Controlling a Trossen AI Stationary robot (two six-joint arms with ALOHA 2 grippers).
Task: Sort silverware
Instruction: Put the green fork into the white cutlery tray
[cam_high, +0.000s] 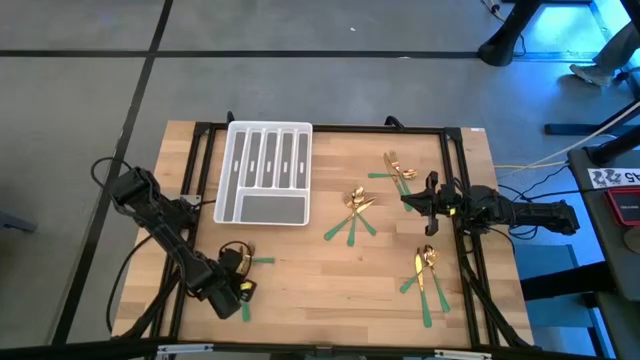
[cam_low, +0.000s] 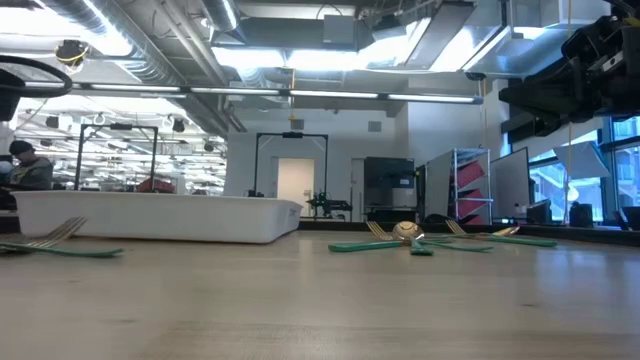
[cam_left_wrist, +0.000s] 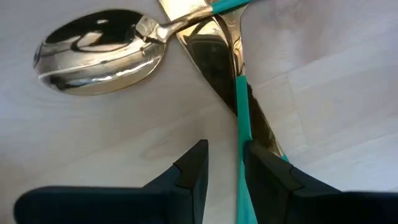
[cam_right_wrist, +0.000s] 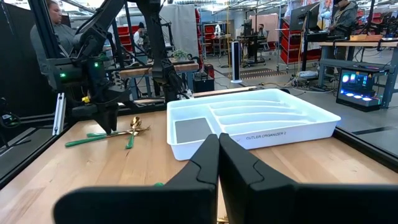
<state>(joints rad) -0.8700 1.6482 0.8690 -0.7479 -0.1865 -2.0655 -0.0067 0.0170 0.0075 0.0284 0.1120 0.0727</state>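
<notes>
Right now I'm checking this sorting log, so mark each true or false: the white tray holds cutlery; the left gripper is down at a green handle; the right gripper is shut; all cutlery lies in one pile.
1. The white compartmented plastic tray holds cutlery: false, its compartments look empty.
2. The left gripper straddles a slim green handle: true.
3. The right gripper is shut: true.
4. All gold-headed cutlery lies in one pile: false, several separate clusters.
</notes>
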